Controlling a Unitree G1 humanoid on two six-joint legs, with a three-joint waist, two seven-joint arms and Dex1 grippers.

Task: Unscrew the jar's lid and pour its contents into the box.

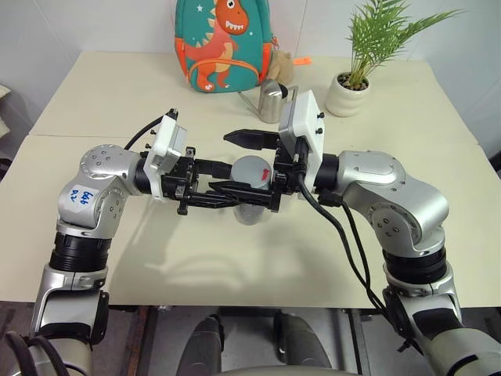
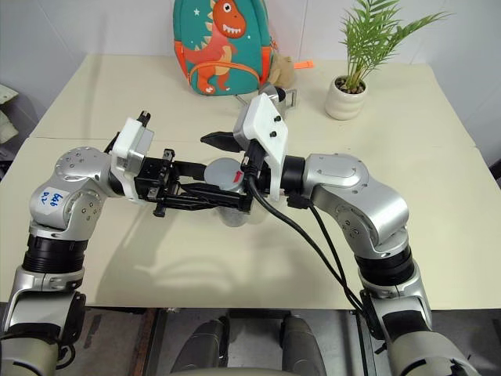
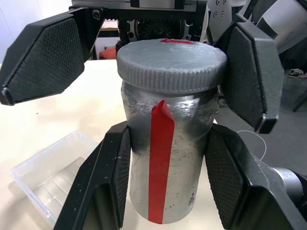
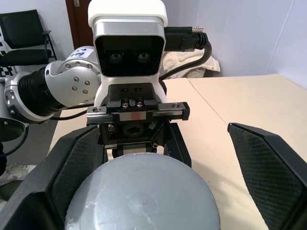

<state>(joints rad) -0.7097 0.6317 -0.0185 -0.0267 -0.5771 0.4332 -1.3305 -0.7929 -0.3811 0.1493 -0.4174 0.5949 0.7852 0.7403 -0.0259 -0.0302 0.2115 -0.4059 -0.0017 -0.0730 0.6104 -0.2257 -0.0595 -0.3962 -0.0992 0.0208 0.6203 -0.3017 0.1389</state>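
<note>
Silver-grey jar [image 3: 165,163] held upright above table [image 1: 235,258] centre, L gripper [image 3: 168,191] clenched on its body, fingers [image 3: 108,187] either side of red band. Lid [image 3: 171,64] still on. R gripper [image 1: 252,164] spread wide, pads [image 3: 45,60] flanking lid w/o touching. Clear box [image 3: 45,175] on table under jar. Backpack [image 1: 223,43] at 12 o'clock, steel pitcher [image 1: 272,100] just below it, plant pot [image 1: 347,94] ~1 o'clock.

Silver-grey jar [image 3: 165,158] with red stripe, grey lid [image 3: 171,64], clear box [image 3: 45,175], teal-orange backpack [image 1: 223,43].
</note>
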